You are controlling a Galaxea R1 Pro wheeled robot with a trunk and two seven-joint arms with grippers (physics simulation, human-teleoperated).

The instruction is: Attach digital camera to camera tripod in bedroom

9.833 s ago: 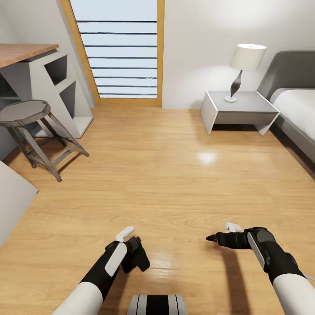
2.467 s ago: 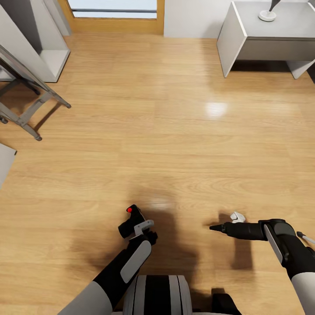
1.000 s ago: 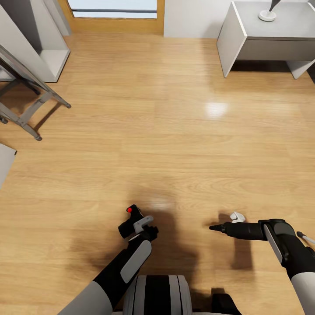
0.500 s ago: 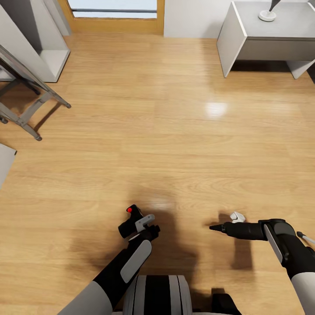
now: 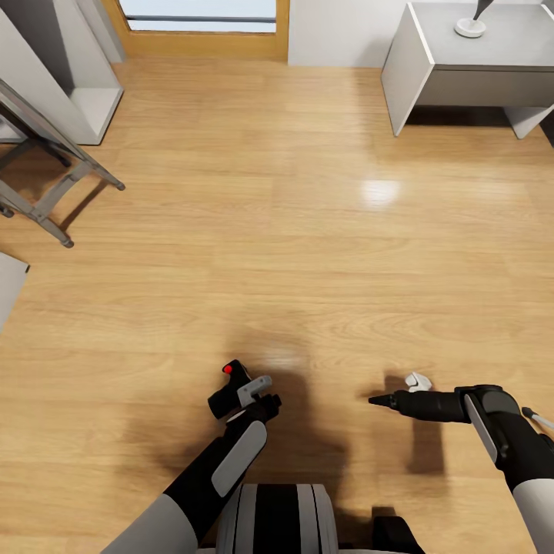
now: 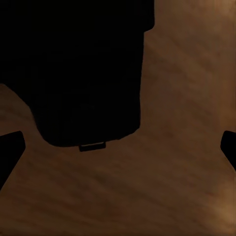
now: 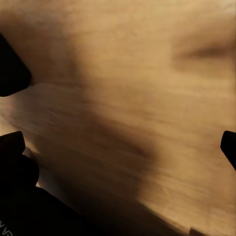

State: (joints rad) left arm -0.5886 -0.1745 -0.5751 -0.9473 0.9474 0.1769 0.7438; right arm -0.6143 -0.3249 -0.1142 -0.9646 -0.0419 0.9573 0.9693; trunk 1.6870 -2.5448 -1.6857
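The digital camera (image 5: 228,388) sits in the left end effector (image 5: 245,400), low over the wood floor (image 5: 308,231) just ahead of the robot's base (image 5: 277,519). Its red button (image 5: 228,369) faces up and away from the robot. In the left wrist view the digital camera (image 6: 78,69) is a large black block close against the lens, with the dark tips of the fingers (image 6: 10,147) well out at either edge, so the hold seems to be on the near end of the body; how tightly it is clamped I cannot tell.

The right end effector (image 5: 381,399) points inward over bare floor and carries nothing. From the head view its tip looks narrow, yet the right wrist view puts its finger tips (image 7: 228,145) far apart, so I judge it spread wide.

Around them lie a grey stool (image 5: 46,192) and shelving unit (image 5: 69,85) to the left, the base of the wood-framed window (image 5: 204,42) ahead, and a grey bedside desk (image 5: 431,85) with a lamp foot (image 5: 469,27) to the right.

The main risk, as I judge it, is the grip: a boxy body held near one end could pivot or slip when the base turns or the arm swings. A drop to the floor would cost a re-grasp. Carried this low, it could also catch on the stool legs.
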